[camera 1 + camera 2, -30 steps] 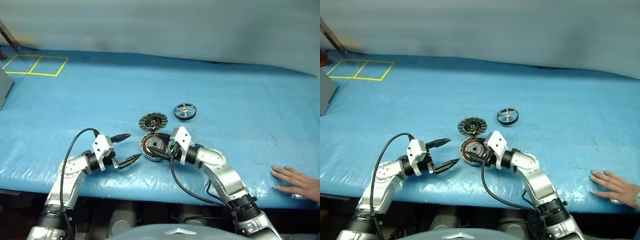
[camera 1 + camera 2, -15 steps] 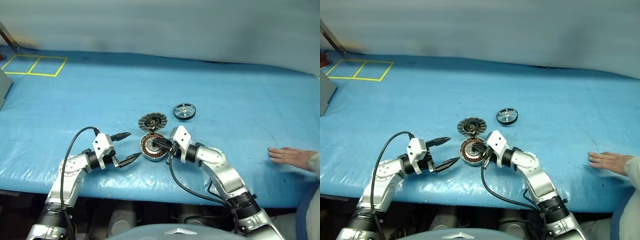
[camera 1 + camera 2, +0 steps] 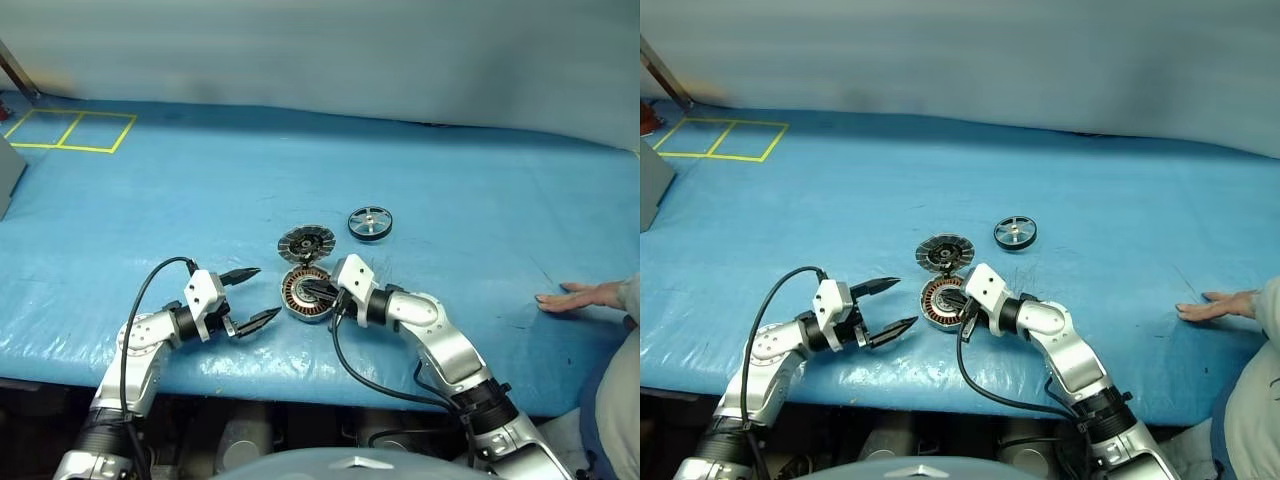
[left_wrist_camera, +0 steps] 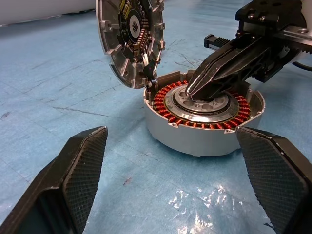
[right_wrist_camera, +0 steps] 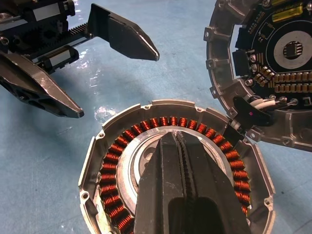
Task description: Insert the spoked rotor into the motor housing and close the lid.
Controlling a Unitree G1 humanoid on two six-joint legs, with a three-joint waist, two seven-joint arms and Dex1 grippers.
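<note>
On the blue table (image 3: 150, 190), the left gripper (image 3: 250, 297) waits with its fingers wide apart, just left of the motor housing (image 3: 308, 293), holding nothing. The housing sits open near the table's front edge, copper windings showing, nothing fitted over them. Its lid (image 3: 305, 242) stands tipped up at the far side, joined by short wires. The right gripper (image 4: 207, 83), fingers pressed together, rests its tip on the silver hub. The spoked rotor (image 3: 370, 222) lies apart, farther right. So insertion and closing both remain. A person's hand (image 3: 585, 296) rests far right.
</note>
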